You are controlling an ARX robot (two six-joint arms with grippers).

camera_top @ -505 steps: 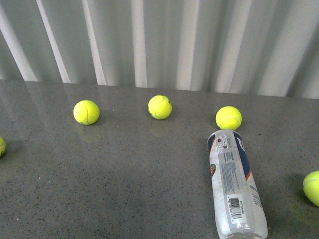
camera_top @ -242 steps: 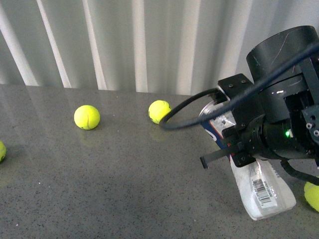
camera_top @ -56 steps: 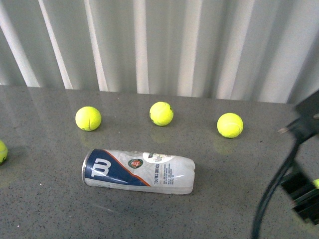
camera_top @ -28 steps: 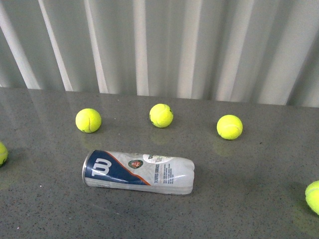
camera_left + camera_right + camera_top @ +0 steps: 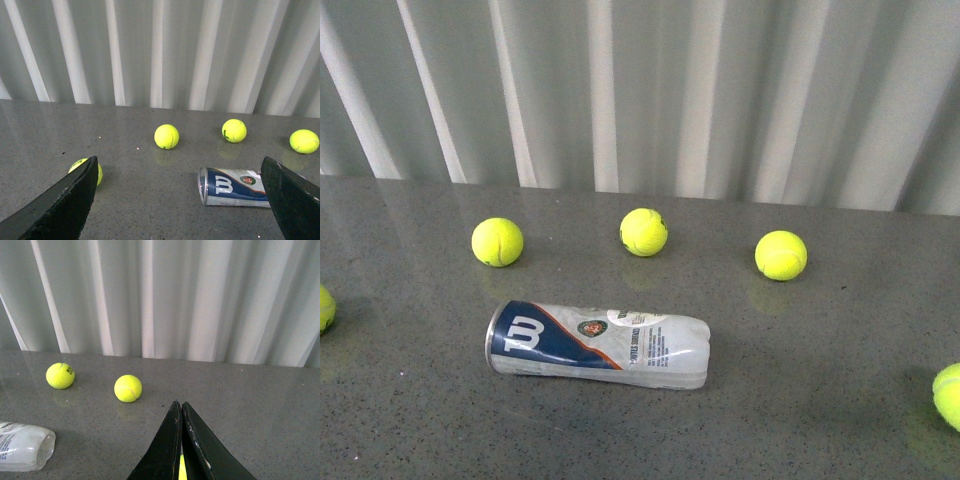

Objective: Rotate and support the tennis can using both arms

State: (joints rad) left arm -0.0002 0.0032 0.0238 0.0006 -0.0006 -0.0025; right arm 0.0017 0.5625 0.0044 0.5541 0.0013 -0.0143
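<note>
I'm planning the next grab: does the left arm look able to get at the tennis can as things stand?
Probably yes. The left claw is open wide, and the tennis can lies on its side ahead of it, with only bare table between.

Diffuse, even light falls from above and casts only weak, soft shadows. Toward 12 o'clock the glossy surface (image 5: 820,340) carries pale glare streaks mirrored from the ribbed wall (image 5: 720,90). Faint greenish reflections lie under the tennis balls (image 5: 497,241). All views are slightly soft and grainy. The left claw (image 5: 178,162) and right claw (image 5: 180,405) appear as black, blur-edged shapes without detail.
</note>
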